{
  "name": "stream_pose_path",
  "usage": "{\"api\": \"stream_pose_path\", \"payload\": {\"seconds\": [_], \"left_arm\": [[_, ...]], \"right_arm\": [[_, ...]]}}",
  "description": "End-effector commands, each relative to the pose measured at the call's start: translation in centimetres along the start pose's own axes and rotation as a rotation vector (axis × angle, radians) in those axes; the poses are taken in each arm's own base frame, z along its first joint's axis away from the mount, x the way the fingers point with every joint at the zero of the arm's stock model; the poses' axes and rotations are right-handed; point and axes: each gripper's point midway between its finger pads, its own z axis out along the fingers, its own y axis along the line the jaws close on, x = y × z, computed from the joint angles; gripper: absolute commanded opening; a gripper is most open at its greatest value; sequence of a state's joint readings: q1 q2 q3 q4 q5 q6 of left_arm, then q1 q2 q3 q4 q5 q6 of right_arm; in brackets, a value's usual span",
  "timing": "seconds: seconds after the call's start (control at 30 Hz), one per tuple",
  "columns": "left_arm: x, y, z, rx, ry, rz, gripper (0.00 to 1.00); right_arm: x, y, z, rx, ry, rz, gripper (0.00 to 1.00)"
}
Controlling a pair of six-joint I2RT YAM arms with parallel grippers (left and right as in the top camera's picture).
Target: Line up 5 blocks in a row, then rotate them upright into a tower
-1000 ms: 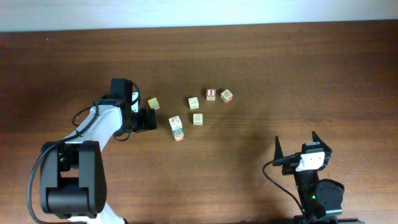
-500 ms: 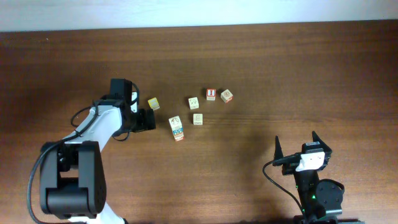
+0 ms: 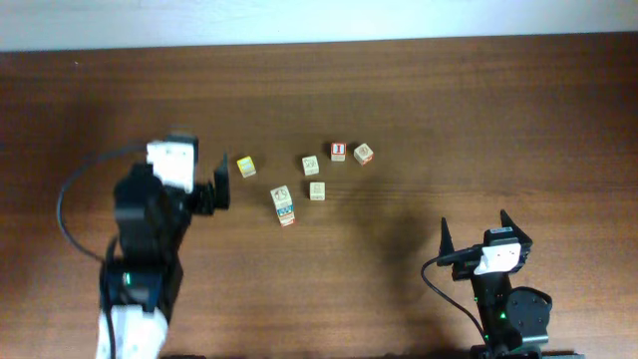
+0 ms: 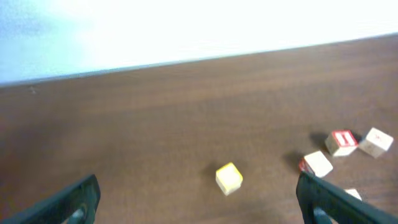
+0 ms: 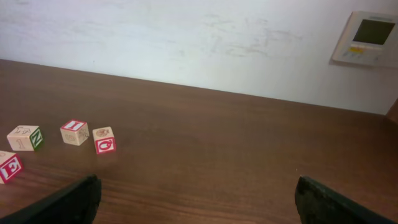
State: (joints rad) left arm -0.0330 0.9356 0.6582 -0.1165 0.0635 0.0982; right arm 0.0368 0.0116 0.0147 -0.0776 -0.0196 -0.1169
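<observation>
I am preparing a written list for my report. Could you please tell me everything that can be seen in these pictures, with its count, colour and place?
table: one, dark brown wood, under everything.
wall: one, white, behind the table's far edge.
wall panel: one, pale grey, on the wall at the right of the right wrist view.
yellow block: one, leftmost, nearest the left gripper.
red "I" block: one, red border, far side of the group.
cream blocks: five, coloured print, middle of the table; two seem to touch.
arms: two, black and white, near corners of the table.
left gripper: one, black, open, beside the yellow block.
right gripper: one, black, open, holding nothing.
</observation>
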Motion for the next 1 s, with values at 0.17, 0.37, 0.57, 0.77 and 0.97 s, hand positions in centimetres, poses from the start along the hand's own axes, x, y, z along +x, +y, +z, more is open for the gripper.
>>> {"api": "stream_pose_path", "payload": {"seconds": [0.17, 0.37, 0.57, 0.77, 0.97], "left_arm": [[5.6, 1.8, -6.1, -0.182, -0.207, 0.057, 0.99], [8.5, 1.7, -6.8, -0.220, -0.339, 0.092, 0.99], [9.8, 1.5, -6.7, -0.217, -0.295, 0.113, 0.99], [9.8, 1.4, -6.7, -0.209, -0.296, 0.113, 0.99], [9.8, 1.4, -6.7, -0.209, -0.296, 0.113, 0.99]], "right_arm": [[0.3, -0.2, 0.0, 0.013, 0.004, -0.006, 0.98], [0.3, -0.2, 0.0, 0.013, 0.004, -0.006, 0.99], [0.3, -0.2, 0.0, 0.013, 0.004, -0.006, 0.98], [0.3, -0.2, 0.0, 0.013, 0.004, -0.006, 0.99], [0.3, -0.2, 0.0, 0.013, 0.004, -0.006, 0.98]]}}
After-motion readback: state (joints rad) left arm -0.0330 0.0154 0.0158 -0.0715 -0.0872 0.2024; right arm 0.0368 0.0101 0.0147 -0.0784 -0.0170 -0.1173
